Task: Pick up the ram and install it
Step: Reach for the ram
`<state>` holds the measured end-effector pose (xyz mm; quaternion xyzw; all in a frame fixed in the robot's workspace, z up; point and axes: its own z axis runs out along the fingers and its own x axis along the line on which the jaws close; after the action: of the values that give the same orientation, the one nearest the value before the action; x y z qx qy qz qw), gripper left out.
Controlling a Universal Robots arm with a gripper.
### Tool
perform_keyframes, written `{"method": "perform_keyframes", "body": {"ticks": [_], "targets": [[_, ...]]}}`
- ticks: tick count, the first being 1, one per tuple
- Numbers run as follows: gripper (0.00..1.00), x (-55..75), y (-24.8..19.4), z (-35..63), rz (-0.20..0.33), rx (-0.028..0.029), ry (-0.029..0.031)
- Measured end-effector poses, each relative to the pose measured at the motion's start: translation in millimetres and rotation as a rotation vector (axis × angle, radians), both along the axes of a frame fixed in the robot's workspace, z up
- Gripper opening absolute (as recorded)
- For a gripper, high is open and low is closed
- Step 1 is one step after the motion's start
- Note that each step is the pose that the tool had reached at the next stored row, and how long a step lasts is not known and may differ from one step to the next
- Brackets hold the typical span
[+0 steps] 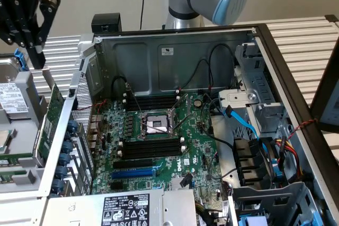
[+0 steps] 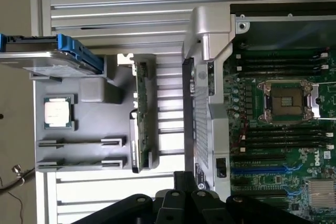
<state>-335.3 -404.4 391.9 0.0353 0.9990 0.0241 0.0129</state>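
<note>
Two ram sticks stand on edge in holders of the grey parts tray (image 2: 84,127): one ram stick (image 2: 79,142) and another (image 2: 79,164) beside it. In the exterior view the ram (image 1: 15,157) shows as thin green strips at the far left. My black gripper (image 1: 37,56) hangs high above the tray's back end, well apart from the ram, shut and holding nothing. In the wrist view its fingertips (image 2: 184,178) are pressed together. Long black empty slots (image 1: 151,149) lie beside the processor socket (image 1: 157,125) on the motherboard (image 2: 283,140).
The tray also holds a hard drive with blue rails (image 2: 50,56), a loose processor (image 2: 56,113) and a green expansion card (image 2: 140,119) on edge. The open computer case (image 1: 175,56) has tall metal walls, cables and a drive cage (image 1: 265,125) on the exterior view's right.
</note>
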Motion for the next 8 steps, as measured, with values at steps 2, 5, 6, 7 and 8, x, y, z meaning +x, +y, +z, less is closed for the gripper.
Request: {"method": "perform_keyframes", "body": {"ticks": [2, 5, 6, 7, 8], "targets": [[0.10, -9.1, -0.6, -0.1, 0.000, 0.0001, -0.0001], [0.10, -22.5, -2.2, -0.2, 0.000, 0.0000, -0.0002], [0.10, -27.2, -3.0, -0.2, 0.000, 0.0000, -0.0002], [0.10, -31.1, -3.8, -0.3, 0.000, 0.0000, -0.0004], [0.10, -35.1, -4.7, -0.3, 0.000, 0.0000, -0.0005]]}}
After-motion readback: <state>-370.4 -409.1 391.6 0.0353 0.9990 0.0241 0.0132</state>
